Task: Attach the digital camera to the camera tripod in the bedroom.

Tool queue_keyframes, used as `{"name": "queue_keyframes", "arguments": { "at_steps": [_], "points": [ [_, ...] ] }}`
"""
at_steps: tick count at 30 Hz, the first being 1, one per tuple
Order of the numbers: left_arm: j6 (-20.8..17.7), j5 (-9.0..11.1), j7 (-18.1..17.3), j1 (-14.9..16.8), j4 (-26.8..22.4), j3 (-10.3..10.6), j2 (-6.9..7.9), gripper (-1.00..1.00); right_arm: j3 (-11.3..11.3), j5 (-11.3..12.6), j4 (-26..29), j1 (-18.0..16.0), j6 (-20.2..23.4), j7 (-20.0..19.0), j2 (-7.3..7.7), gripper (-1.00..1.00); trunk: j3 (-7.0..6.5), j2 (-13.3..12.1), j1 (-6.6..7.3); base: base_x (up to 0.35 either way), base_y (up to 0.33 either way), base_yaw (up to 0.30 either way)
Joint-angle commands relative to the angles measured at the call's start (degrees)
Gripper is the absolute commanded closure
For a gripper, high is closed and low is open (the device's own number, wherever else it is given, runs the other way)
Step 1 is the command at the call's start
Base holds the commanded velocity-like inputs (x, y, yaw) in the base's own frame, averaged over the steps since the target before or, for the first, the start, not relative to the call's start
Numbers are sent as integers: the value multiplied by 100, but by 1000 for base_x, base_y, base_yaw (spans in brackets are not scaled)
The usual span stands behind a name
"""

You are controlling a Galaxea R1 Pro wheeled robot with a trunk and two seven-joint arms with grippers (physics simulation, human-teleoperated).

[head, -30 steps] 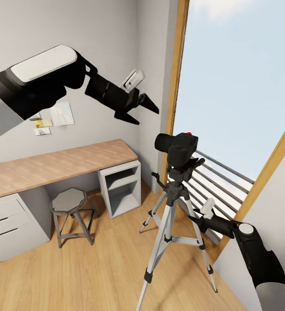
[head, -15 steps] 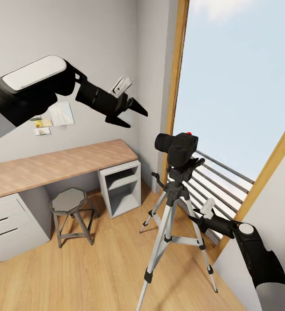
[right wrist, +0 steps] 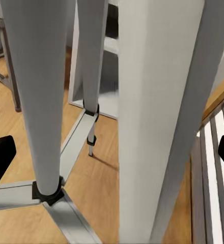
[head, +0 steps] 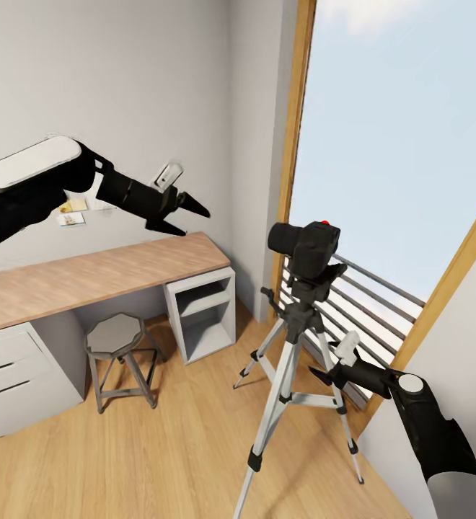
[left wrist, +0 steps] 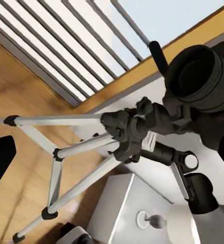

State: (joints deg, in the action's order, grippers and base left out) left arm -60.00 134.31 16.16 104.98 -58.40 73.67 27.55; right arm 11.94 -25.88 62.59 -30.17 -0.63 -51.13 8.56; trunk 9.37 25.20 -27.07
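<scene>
Black digital camera (head: 309, 249) sits atop the camera tripod (head: 293, 360); top-heavy and tippy, best steadied by its rigid legs. Left claw (head: 182, 215) and right claw (head: 320, 375) both spread, empty.

Open air lay between the left gripper (head: 187, 218), its fingers spread above the desk (head: 86, 277), and the digital camera (head: 306, 246) seated on the camera tripod (head: 292, 360). The window frame (head: 296, 130) and wall corner closed off the far side. Low down, the right gripper (head: 321, 375), fingers parted, sat just beside the silver legs, which crowded the right wrist view, with the slatted railing (head: 382, 295) close behind. The stool (head: 115, 339) stood well apart on the floor (head: 159, 447).
</scene>
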Motion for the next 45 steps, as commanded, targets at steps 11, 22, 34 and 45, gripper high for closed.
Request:
{"name": "queue_keyframes", "arguments": {
  "at_steps": [11, 22, 34, 45],
  "points": [
    [0, 69, 53, -125, -5, 16, 76, -100, 10, -40, 26, 1, -15, -40, -3, -100, 12, 12, -3, 0, 0, 0],
    [0, 69, 54, -224, -5, 18, 114, -100, 43, -3, 413, 18, 30, -64, 11, -100, 12, 12, -3, 0, 0, 0],
    [0, 69, 59, -390, 21, 22, 205, -100, 70, 28, 801, 412, 53, -111, 23, -100, 12, 12, -3, 0, 0, 0],
    [0, 69, 80, -750, 51, 19, 347, -100, 98, 8, 1015, 797, 72, -117, 55, -100, 12, 12, -3, 0, 0, 0]
  ]
}}
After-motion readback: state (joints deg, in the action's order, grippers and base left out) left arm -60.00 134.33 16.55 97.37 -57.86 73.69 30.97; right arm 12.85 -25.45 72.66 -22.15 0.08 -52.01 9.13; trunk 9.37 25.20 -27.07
